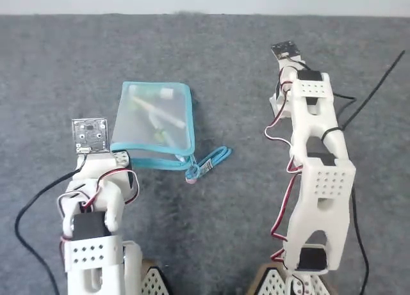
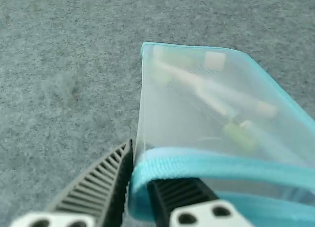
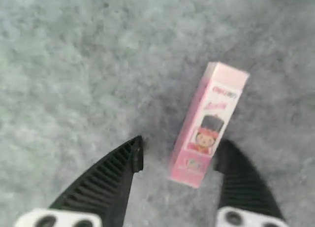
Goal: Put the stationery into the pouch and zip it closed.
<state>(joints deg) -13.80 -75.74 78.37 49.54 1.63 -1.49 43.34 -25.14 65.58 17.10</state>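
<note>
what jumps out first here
A clear, teal-edged pouch lies left of centre with stationery inside, and the left hand grips its zip edge. A pink box lies on the grey mat between the open fingers of the right hand.

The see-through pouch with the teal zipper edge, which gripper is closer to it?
Left. The left gripper is clamped on a corner of the see-through teal-edged pouch; the right gripper is well apart from it, open around a small pink box.
</note>
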